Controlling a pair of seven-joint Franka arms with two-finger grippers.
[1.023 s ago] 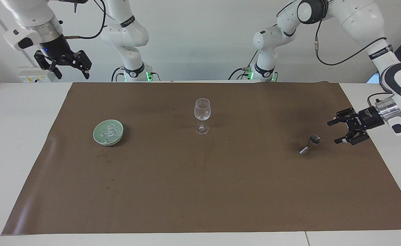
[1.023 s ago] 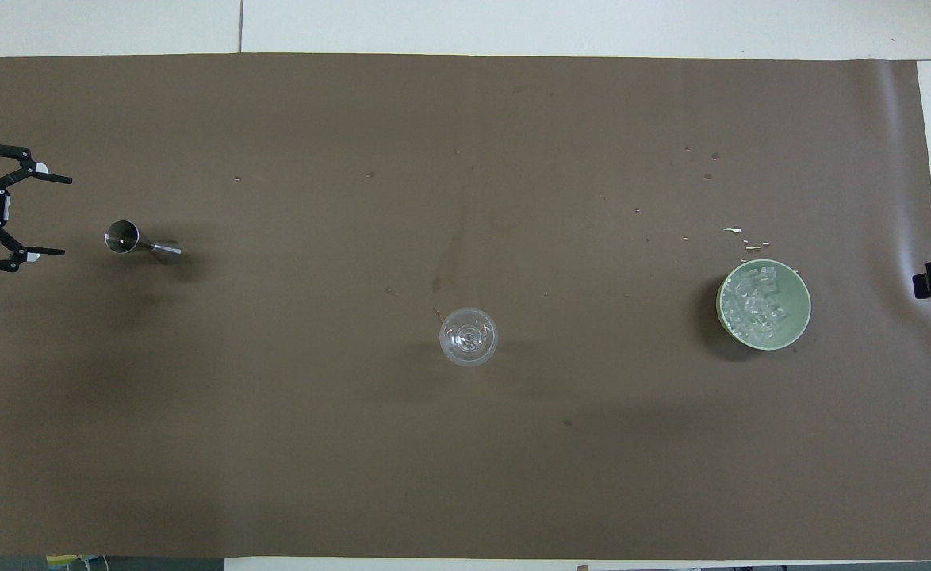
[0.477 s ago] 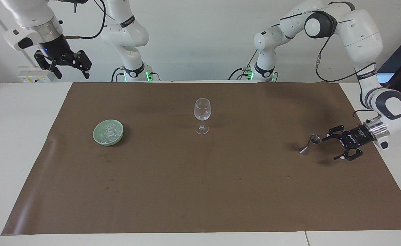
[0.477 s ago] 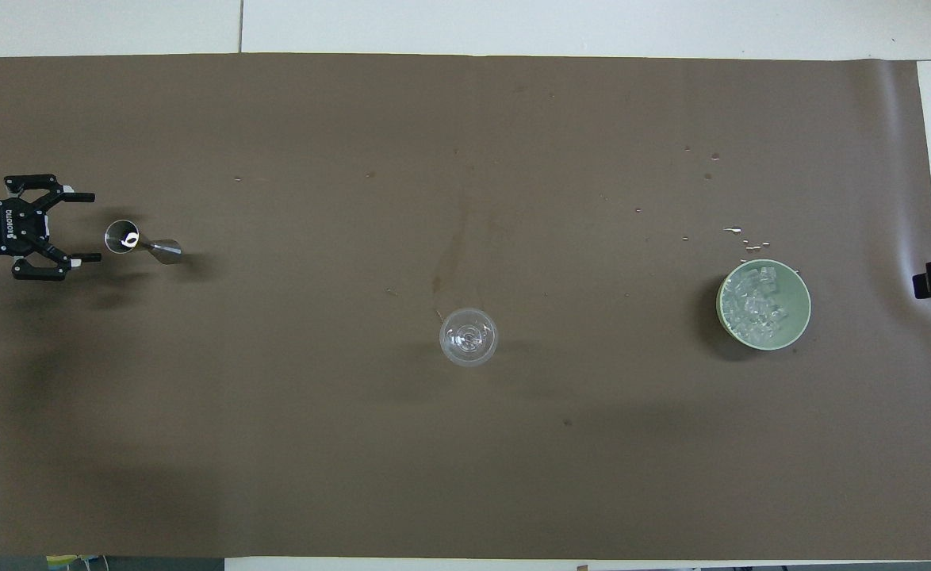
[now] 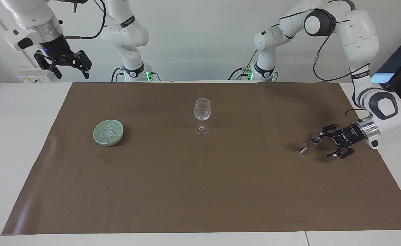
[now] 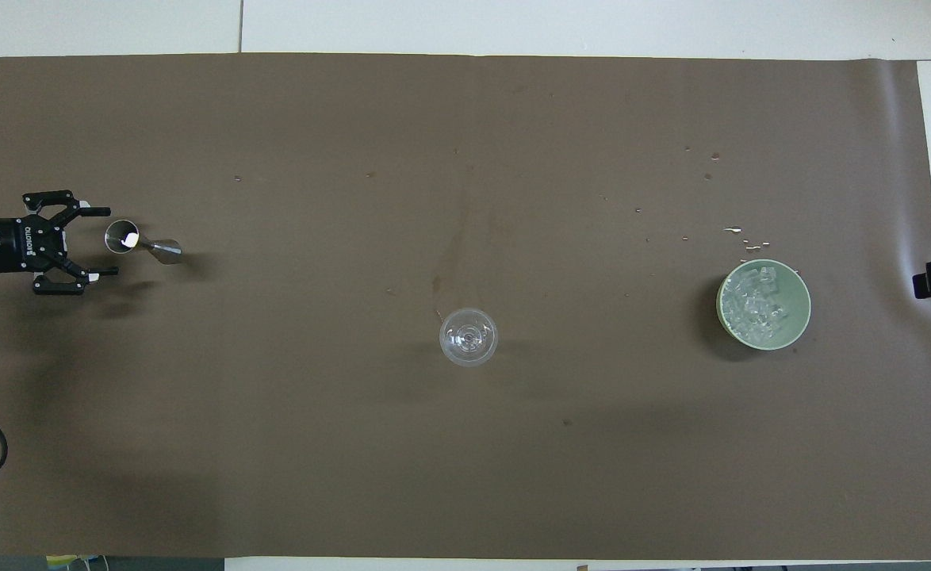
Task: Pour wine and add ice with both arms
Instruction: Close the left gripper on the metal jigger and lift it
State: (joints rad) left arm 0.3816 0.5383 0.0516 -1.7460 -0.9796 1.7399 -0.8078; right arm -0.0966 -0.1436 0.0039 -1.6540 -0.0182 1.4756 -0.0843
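Ice [image 6: 757,305] fills bowl [image 6: 798,317]; facing view alone shows right end effector [image 5: 71,69] raised.

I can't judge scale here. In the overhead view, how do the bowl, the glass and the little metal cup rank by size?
1. Bowl, widest.
2. Glass, rim seen from above.
3. Metal cup, smallest, though it stands tall, so its top is nearer the camera.

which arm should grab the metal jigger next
Left. The left gripper is open and low beside the jigger, fingers just short of its cup. The right gripper waits high near the bowl's end.
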